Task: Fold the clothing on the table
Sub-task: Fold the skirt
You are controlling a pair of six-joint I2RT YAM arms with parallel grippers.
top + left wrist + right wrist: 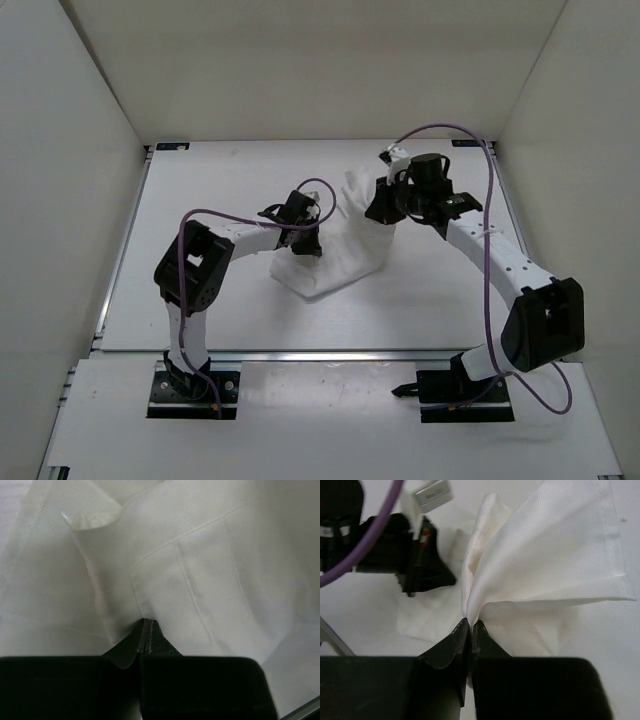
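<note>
Both left gripper (146,632) and right gripper (470,629) pinch clothing (338,257).

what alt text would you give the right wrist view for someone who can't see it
The right claw, shut, pinches a bunched fold of the white clothing, which fans up and right from its black tips. Behind, at upper left, part of the left arm shows above the white table.

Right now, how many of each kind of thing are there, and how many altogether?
clothing: 1
arms: 2
purple cables: 2
table: 1
Total: 6
</note>
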